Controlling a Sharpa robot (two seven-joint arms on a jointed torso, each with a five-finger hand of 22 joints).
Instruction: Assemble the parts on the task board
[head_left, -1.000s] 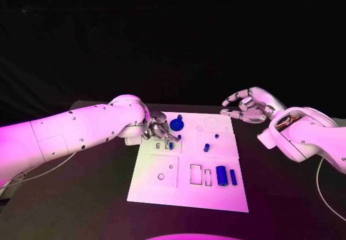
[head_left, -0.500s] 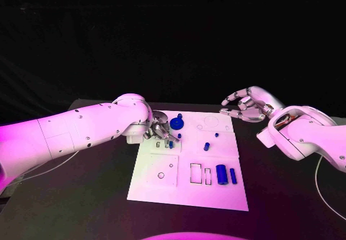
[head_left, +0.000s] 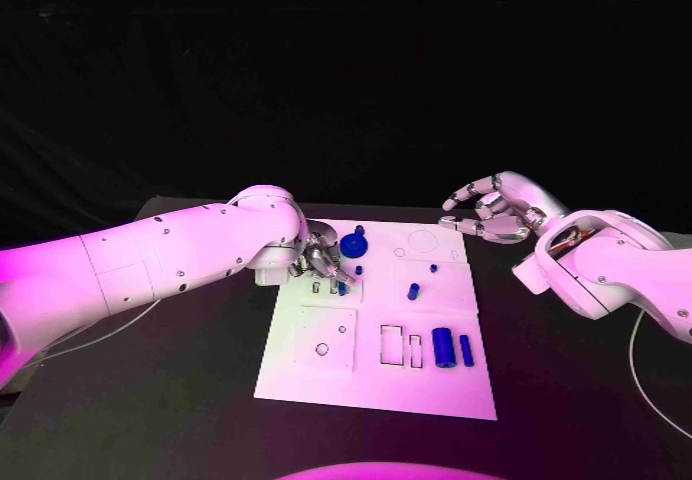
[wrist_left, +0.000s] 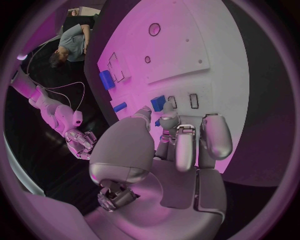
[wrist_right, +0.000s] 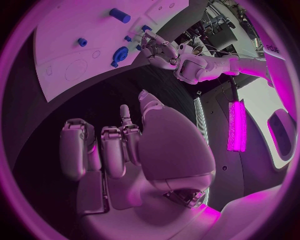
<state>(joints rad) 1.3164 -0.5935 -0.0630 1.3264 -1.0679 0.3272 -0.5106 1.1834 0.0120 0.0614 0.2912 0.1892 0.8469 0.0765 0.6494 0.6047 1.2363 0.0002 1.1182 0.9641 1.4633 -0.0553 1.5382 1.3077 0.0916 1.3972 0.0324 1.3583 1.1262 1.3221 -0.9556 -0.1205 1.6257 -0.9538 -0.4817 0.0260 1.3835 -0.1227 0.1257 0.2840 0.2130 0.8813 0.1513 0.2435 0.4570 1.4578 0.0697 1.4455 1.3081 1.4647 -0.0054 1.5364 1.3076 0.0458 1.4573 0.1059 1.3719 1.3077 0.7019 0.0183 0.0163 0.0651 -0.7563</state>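
A: Task board (head_left: 378, 375) sits mid-table, rigid white plate, stays put. Parts: blue block (head_left: 443, 350) and blue bar (head_left: 466, 350) lie near its right edge, look light, hard, slick; pinch long sides.

B: Hands? Right hand (head_left: 490, 211) hovers beyond the board, loosely curled, empty. Left hand (head_left: 320, 262) fingertips down at small blue peg (head_left: 342, 288); grip probably, can't tell.

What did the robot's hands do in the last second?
Almost nothing moved. The left hand stays low over the task board beside the round blue part. The right hand still hangs off the board's far corner, holding nothing. The blue parts lie as before.
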